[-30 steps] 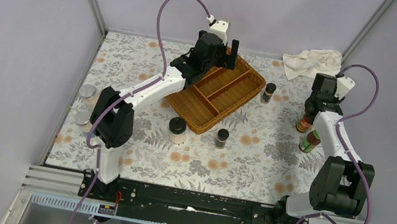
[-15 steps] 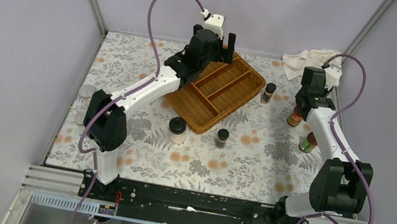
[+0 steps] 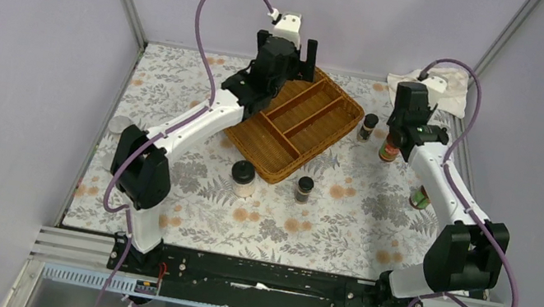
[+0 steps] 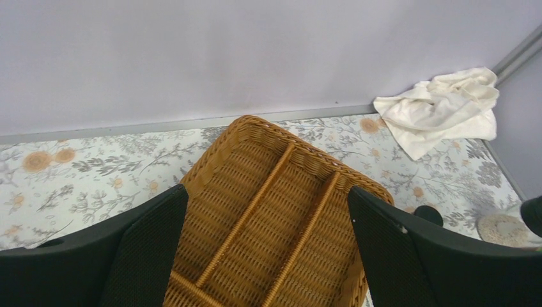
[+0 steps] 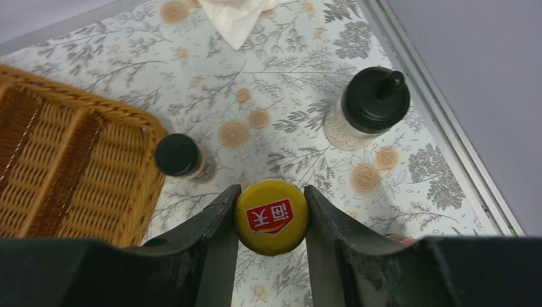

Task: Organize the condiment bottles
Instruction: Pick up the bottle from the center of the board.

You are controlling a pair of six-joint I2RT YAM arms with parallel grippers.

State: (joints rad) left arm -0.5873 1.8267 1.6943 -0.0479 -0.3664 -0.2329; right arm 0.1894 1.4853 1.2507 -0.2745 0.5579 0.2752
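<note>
My right gripper (image 3: 393,140) is shut on the yellow cap (image 5: 271,216) of a red-labelled sauce bottle (image 3: 390,151) and holds it upright, just right of a small black-lidded spice jar (image 3: 368,126) (image 5: 177,155). A second sauce bottle (image 3: 417,197) stands by the right arm. My left gripper (image 3: 301,50) (image 4: 268,256) is open and empty above the far end of the wicker tray (image 3: 261,158) (image 4: 255,192). A small dark jar (image 3: 304,188) and a wider black-lidded jar (image 3: 243,178) stand in front of the tray. One pale-lidded shaker (image 3: 120,125) shows at the left edge.
A crumpled white cloth (image 3: 438,85) (image 4: 447,109) lies in the far right corner. A black-lidded jar with pale contents (image 5: 374,102) stands near the right rail. The tray's compartments hold nothing. Metal frame posts and walls close in the floral mat.
My right gripper has carried the sauce bottle left and further back, toward the tray and the small spice jar. My left gripper has drifted slightly left and back over the tray's far end.
</note>
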